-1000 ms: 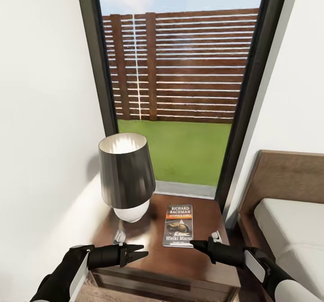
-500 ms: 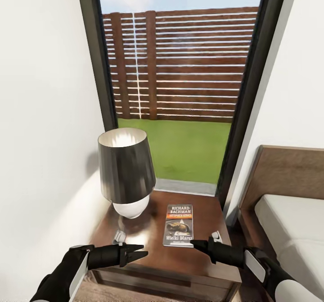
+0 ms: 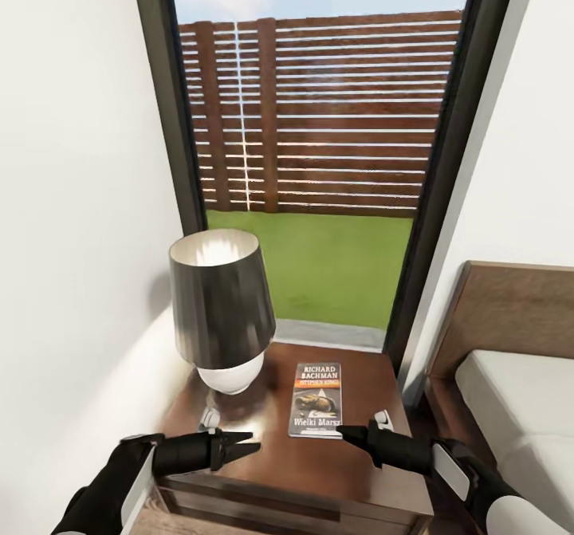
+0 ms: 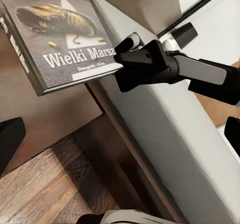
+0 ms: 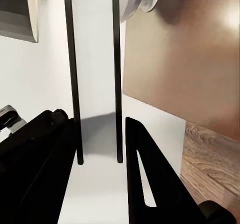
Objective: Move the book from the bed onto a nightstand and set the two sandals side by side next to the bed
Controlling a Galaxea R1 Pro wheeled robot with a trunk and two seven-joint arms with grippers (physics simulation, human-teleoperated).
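The book (image 3: 316,399) is held flat above the nightstand (image 3: 359,471), to the right of the lamp, cover up with "RICHARD BACHMAN" at its far end. The left wrist view shows its near end (image 4: 55,33). My right gripper (image 3: 347,434) holds the book's near right corner between its fingers (image 5: 145,179). It also appears in the left wrist view (image 4: 125,58). My left gripper (image 3: 253,444) is open and empty over the nightstand's front left part, tips pointing toward the book. The bed (image 3: 518,407) stands to the right. The sandals are out of view.
A black-shaded lamp (image 3: 217,300) with a white base takes up the nightstand's back left. A tall dark-framed window (image 3: 319,160) stands behind, and white walls close in on both sides. The brown headboard (image 3: 510,312) rises beside the nightstand. Wood floor (image 4: 40,194) lies below its front.
The whole picture has shifted slightly, so the camera moved. The book is still in my right gripper and both grippers keep the same pose.
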